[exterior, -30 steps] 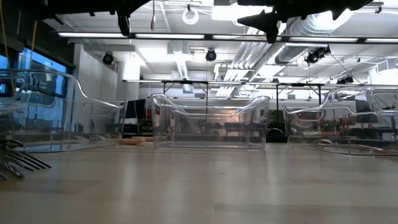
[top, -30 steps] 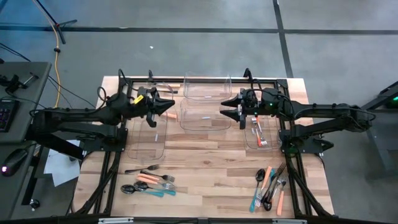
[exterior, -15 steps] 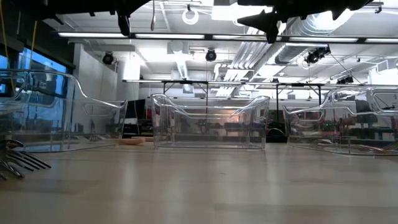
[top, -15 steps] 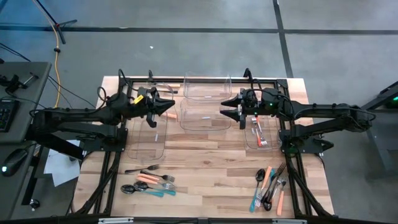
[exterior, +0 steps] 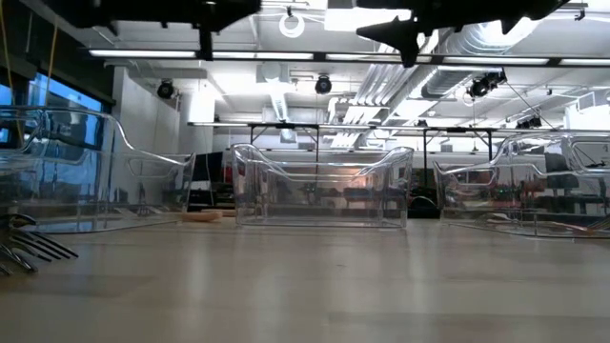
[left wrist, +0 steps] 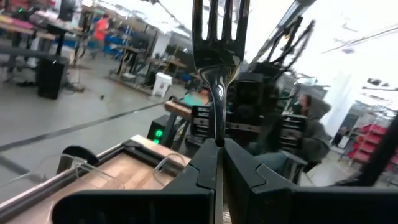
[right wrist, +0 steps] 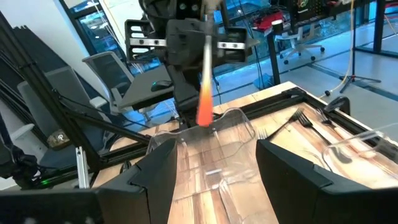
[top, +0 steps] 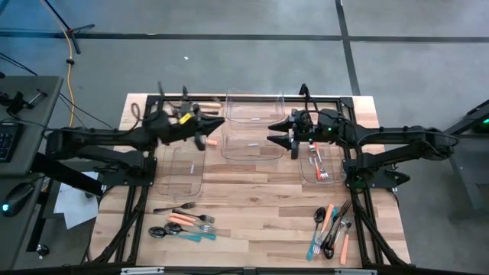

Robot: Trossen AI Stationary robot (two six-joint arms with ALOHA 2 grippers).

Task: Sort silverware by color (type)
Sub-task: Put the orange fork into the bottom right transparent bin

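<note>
My left gripper [top: 203, 131] hangs high over the gap between the left clear bin [top: 179, 169] and the middle bin [top: 252, 143]. It is shut on an orange-handled fork [left wrist: 219, 37]. The fork's orange handle [right wrist: 204, 106] shows blurred in the right wrist view. My right gripper [top: 277, 136] is open and empty, at the middle bin's right end, facing the left one. Loose silverware with orange, teal and black handles lies in a near-left pile [top: 183, 223] and a near-right pile [top: 331, 228]. A few orange-handled pieces [top: 317, 162] lie in the right bin. My left gripper pinches the fork's metal neck [left wrist: 217, 134] just below the tines between its two fingers. The tines [left wrist: 221, 22] stick out past the fingertips. The fork is lifted clear of the table and bins, and its orange handle [right wrist: 204, 106] runs down below the gripper.
Several clear bins stand across the table's far half: left, middle, a far middle one [top: 254, 107] and right [top: 321, 164]. A tan-handled piece [top: 210, 105] lies by the far frame rail. Bare wood [top: 260, 206] lies between the two piles. Black frame rails edge the table.
My left gripper has swung toward the table's far edge and slightly right, turning as it went, with the fork still in its hold. The thin hanging piece has left the top of the low view. My right gripper has edged slightly left.
</note>
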